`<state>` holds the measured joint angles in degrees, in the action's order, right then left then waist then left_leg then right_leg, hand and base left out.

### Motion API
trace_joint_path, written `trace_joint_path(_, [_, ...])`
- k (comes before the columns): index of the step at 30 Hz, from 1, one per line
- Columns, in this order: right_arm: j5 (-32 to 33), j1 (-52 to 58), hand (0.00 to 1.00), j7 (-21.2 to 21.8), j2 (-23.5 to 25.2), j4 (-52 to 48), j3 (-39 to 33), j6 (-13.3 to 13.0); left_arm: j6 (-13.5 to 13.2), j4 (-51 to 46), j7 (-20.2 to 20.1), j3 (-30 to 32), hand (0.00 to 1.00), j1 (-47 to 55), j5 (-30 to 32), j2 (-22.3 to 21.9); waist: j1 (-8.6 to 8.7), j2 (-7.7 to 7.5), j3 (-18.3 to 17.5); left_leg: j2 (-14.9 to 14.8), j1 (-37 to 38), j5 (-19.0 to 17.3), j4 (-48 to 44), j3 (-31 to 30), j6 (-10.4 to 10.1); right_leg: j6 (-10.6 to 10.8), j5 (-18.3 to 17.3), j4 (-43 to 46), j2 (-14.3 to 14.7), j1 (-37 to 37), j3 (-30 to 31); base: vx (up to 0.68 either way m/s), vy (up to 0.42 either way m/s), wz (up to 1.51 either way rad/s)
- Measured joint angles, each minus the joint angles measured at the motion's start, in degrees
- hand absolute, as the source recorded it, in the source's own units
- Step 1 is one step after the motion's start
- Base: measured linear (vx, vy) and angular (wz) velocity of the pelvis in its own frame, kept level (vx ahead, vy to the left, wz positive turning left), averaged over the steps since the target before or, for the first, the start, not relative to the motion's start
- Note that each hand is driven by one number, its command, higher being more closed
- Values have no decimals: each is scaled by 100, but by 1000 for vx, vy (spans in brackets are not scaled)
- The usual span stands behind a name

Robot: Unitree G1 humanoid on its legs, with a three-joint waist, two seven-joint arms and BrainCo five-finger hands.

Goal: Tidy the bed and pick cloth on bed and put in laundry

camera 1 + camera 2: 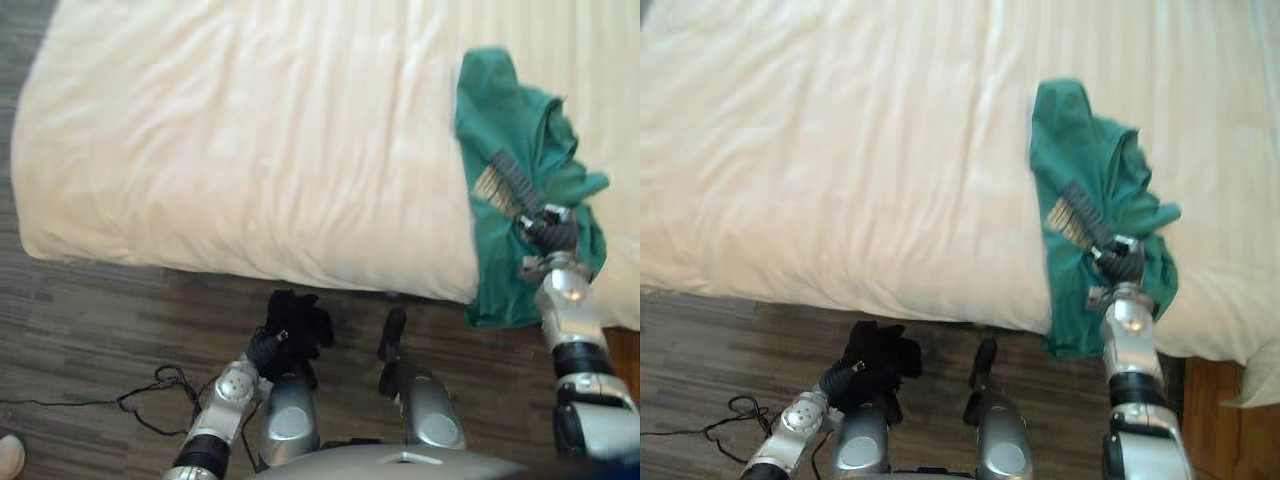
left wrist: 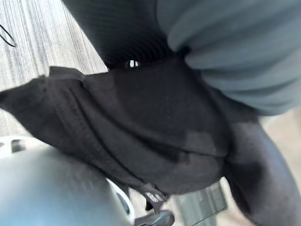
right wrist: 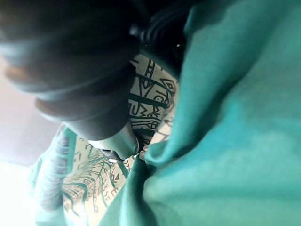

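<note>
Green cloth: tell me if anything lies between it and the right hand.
Nothing visible does. The right hand grips the green cloth, which drapes over the edge of the bed.

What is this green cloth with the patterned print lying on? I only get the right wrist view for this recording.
Observer: The crumpled green garment lies on a cream striped bed cover, and its near end hangs over the bed's edge towards the floor.
Operator: Where on it is the right hand?
Observer: The right hand grips the garment's near part, close to the bed's edge, just short of the tan printed patch.
Operator: And the other arm?
Observer: The left hand hangs low over the dark wood-plank floor in front of the bed, with a bunched black cloth on it.
</note>
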<state>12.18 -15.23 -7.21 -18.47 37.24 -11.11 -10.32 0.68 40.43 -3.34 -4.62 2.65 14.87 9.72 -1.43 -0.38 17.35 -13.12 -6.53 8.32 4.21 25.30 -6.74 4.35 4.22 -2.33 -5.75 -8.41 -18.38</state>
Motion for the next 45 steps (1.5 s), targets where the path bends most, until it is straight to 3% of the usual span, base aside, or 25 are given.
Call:
trace_joint_path(4, [-9,516,100,457,339,497,172,-94,149,807,212,-3,100,-57,-15,-287,215,44,-539,31,608,-205,79,226,-43,80,-55,-222,15,599,49,142,11,-13])
trace_joint_path(8, [-279,1169,100,1189,625,916,59,-25,167,1420,255,19,100,-41,-273,-444,391,139,-990,25,1238,-424,133,560,-127,137,-138,-308,48,1086,268,105,-2,-32])
trace_joint_path(10, [-574,1479,100,1548,713,1153,-100,314,242,1562,229,35,100,-46,-311,-483,413,175,-1093,7,1461,-492,134,700,-167,146,-177,-308,67,1223,358,55,-3,-28])
trace_joint_path(14, [-978,2355,100,2063,1076,1833,-169,1364,390,1702,40,433,100,-5,-293,-635,375,292,-1217,-52,1760,-543,137,964,-233,136,-225,-308,120,1438,436,21,-15,-17])
trace_joint_path(15, [-844,2534,100,2016,1180,1692,-422,1359,399,1690,-24,599,100,60,-294,-677,375,333,-1242,-60,1800,-549,137,1054,-242,136,-224,-310,131,1433,500,-17,-22,-38])
trace_joint_path(16, [-840,2598,100,2090,1127,1638,-421,1567,437,1712,-72,743,100,108,-291,-673,435,343,-1249,-84,1935,-565,138,1195,-263,135,-223,-310,162,1490,593,-29,-17,-38])
trace_joint_path(19, [-1090,2855,100,2110,1149,1658,-586,1823,490,1707,-134,790,100,135,-309,-676,387,291,-1354,-158,2069,-587,139,1322,-293,111,-241,-313,209,1564,650,-78,-32,-19])
trace_joint_path(22, [-1519,2992,100,2095,1202,1665,-707,1801,488,1700,-132,972,100,183,-493,-717,362,255,-1383,-183,2154,-588,152,1338,-294,87,-261,-339,232,1624,646,-48,-36,-1])
trace_joint_path(27, [-1928,3165,100,1870,1259,1641,-464,978,479,1633,23,1179,100,319,-1075,-868,357,251,-1420,-107,2126,-594,165,1063,-250,131,-337,-303,118,1794,337,-25,-20,23])
trace_joint_path(31, [-2158,3050,100,1682,1061,1626,42,692,460,1585,126,1141,100,371,-1662,-921,357,276,-1442,64,1906,-556,169,375,-131,242,-732,365,-120,1721,27,15,7,80])
trace_joint_path(32, [-2237,3018,100,1629,1070,1622,55,600,455,1574,143,1141,100,376,-1852,-894,353,310,-1431,133,1758,-549,169,32,-46,70,-1058,837,-200,1571,199,39,1,143])
trace_joint_path(33, [-2241,3014,100,1606,1079,1625,87,542,433,1559,169,1140,100,367,-1942,-861,358,276,-1441,202,1612,-520,172,-407,43,-267,-1359,1265,-203,1448,760,36,6,163])
trace_joint_path(35, [-2093,3005,100,1600,1080,1683,275,549,373,1562,191,1143,100,378,-2067,-760,358,132,-1511,357,1381,-462,171,-972,153,-353,-1751,1473,-241,1407,1395,40,-30,172])
trace_joint_path(37, [-1998,2812,100,1599,1098,1966,508,603,351,1639,219,1217,100,409,-2293,-609,280,-83,-1527,575,1236,-318,177,-1508,134,162,-2146,1456,-421,1624,1269,26,-142,156])
trace_joint_path(39, [-2045,2632,100,1630,1066,2076,572,682,290,1660,326,1430,100,457,-2554,-719,109,-27,-1521,572,1188,-209,177,-1675,94,192,-2184,1463,-416,1754,977,-28,-118,91])
trace_joint_path(40, [-2128,2527,100,1659,1070,2132,625,699,222,1666,366,1435,100,507,-2619,-776,24,69,-1563,587,1106,-130,179,-1751,82,186,-2213,1461,-415,1811,772,-52,-104,99])
trace_joint_path(42, [-2366,2297,100,1758,1069,2221,711,692,96,1653,363,1428,100,545,-2762,-836,66,74,-1583,682,837,77,183,-1739,275,200,-2231,1430,-462,1929,232,-61,-62,127])
trace_joint_path(43, [-2416,2285,100,1767,1078,2230,703,701,57,1571,341,1429,100,544,-2756,-821,73,52,-1576,749,656,-9,180,-1470,861,207,-2202,1373,-525,2034,-218,1,-7,189])
trace_joint_path(44, [-2488,2304,100,1765,1134,2237,697,757,5,1470,279,1496,100,568,-2728,-765,68,-123,-1582,810,509,-377,113,-688,1529,255,-2055,1137,-700,2206,-891,69,7,272])
trace_joint_path(45, [-2473,2337,100,1750,1171,2262,678,773,-14,1409,194,1612,100,506,-2639,-678,81,-343,-1520,858,245,-523,-539,357,1706,287,-1981,1044,-921,2413,-1594,115,30,269])
